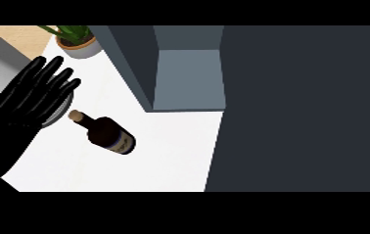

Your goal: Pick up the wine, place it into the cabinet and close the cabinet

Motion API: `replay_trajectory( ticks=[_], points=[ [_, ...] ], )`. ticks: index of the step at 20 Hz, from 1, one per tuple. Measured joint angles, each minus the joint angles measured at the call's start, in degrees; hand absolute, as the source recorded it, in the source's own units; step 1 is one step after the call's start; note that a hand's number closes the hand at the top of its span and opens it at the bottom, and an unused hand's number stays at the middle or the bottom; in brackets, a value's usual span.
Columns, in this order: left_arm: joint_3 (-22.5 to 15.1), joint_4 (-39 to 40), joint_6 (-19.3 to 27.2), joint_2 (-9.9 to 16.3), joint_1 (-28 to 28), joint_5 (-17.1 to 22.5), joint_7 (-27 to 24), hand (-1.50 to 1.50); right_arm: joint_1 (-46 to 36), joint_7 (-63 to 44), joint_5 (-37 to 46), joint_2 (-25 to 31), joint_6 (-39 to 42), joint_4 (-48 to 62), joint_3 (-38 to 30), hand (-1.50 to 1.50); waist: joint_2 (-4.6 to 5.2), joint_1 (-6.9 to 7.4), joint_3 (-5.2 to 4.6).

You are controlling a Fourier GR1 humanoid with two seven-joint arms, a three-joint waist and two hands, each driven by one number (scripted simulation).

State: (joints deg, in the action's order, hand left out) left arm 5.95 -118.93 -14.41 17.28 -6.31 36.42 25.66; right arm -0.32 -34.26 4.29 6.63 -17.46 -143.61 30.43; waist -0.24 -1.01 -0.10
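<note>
The left hand [34,92] is the nearest thing to the camera, at the left edge of the head view, with the fingers straight and spread, pointing up and a little to the right. It holds nothing. Only this one hand shows; the right hand is not in the view.

Just below and to the right of the fingers stands one wine bottle [106,133] on the white counter [166,154]. The bottle is dark, upright, not touching the hand. Its cork-coloured top [75,114] shows up-left in the view, toward the palm, and the body shows down and right, away from the hand. There is a pale label [124,141] near the lower end of the bottle.

Under the fingers I can see a part of one round grey object [63,105], like a plate or a bowl; the hand covers most of it, so I cannot tell which. The bottle top is just beside its rim.

Further right of the hand, beyond the bottle, stands one dark grey cabinet [289,105]. Its opening [186,79] shows a lighter grey inside, and one door [130,61] stands open on the side away from the hand. The bottle is outside the cabinet, well apart from the opening.

Above the fingertips, at the far corner of the counter, is one small plant with green leaves in a grey pot [78,44].
</note>
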Motion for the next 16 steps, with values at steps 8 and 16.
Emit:
replay_trajectory(
  ticks=[8,16],
  points=[
    [0.83,8.69,-6.53,-1.72,3.11,-5.44,-8.97,-1.5,-1.9,-1.67,0.61,2.15,-2.82,-0.17,0.72,-1.5,-0.03,0.08,-0.01],
    [2.19,17.84,-11.4,-2.64,5.15,-11.98,-18.66,-1.5,-3.88,-2.53,1.19,4.27,-5.19,-0.15,1.81,-1.5,-0.02,0.06,-0.01]
  ],
)
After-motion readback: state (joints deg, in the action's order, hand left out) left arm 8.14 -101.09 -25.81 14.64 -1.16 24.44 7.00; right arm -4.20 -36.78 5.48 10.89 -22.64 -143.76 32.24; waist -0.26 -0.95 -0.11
